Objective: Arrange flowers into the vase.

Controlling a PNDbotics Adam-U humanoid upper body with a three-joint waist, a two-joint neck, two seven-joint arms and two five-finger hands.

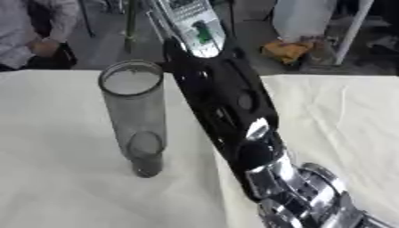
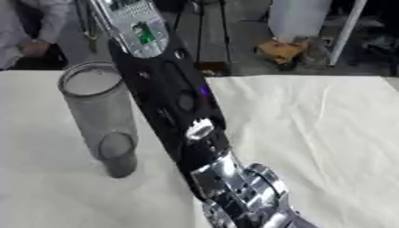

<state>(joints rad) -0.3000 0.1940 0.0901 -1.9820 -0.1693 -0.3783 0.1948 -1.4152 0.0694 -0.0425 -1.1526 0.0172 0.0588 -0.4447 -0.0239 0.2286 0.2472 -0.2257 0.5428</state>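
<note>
A smoky grey see-through vase (image 1: 136, 116) stands on a cream cloth (image 1: 62, 178) beside a black-and-silver arm (image 1: 234, 116).

Tall clear vase (image 1: 134, 116) upright on table (image 1: 54, 169)

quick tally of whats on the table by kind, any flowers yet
Clear vase: 1, upright on the white tablecloth
Robot arm reaching across the table: 1, its hand out of view
Flowers: 0 visible
Total: 2

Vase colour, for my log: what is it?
Clear, smoky grey glass vase; left eye view shows it best.
</note>
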